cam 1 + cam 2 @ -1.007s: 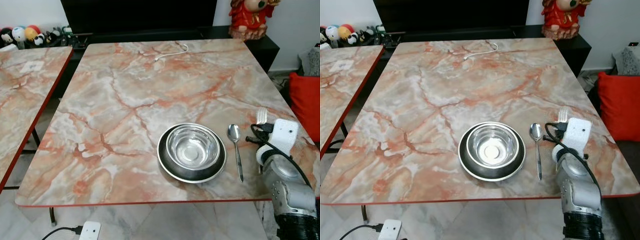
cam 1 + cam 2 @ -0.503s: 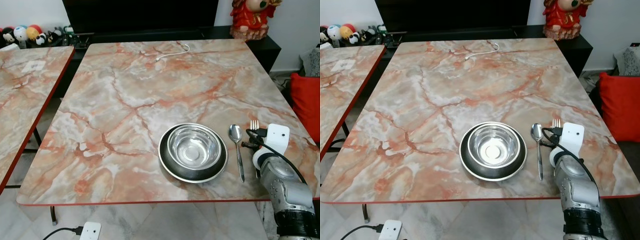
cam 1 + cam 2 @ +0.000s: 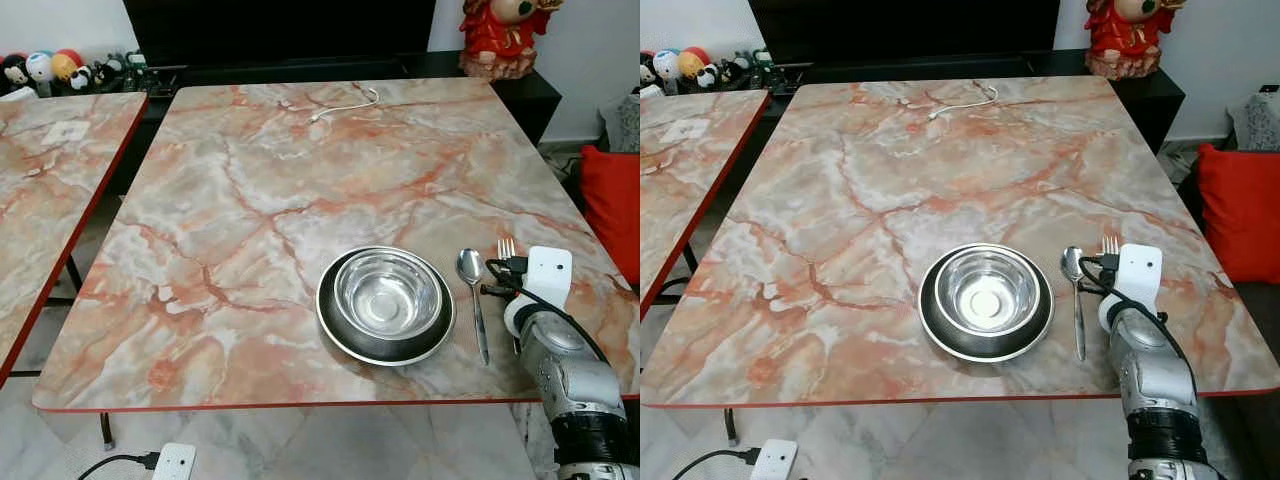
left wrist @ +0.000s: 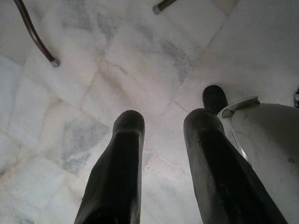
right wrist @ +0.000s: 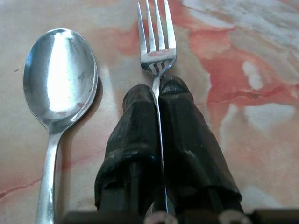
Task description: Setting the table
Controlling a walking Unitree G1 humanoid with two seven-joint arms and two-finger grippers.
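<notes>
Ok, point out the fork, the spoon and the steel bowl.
fork (image 5: 157, 55), right wrist view, base of the tines.
spoon (image 5: 60, 79), right wrist view, middle of its bowl.
steel bowl (image 3: 387, 293), left eye view, inner bottom.

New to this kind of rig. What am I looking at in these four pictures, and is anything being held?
A humanoid robot is setting a marble table. Two pictures come from the cameras in its head, looking down at the table. The other two come from cameras on its wrists, looking along each end effector's two black fingers. On the table a steel bowl sits in a dark plate, with a spoon to the right. The right end effector is shut on a fork, beside the spoon. The left end effector hangs open over the floor, holding nothing.
</notes>
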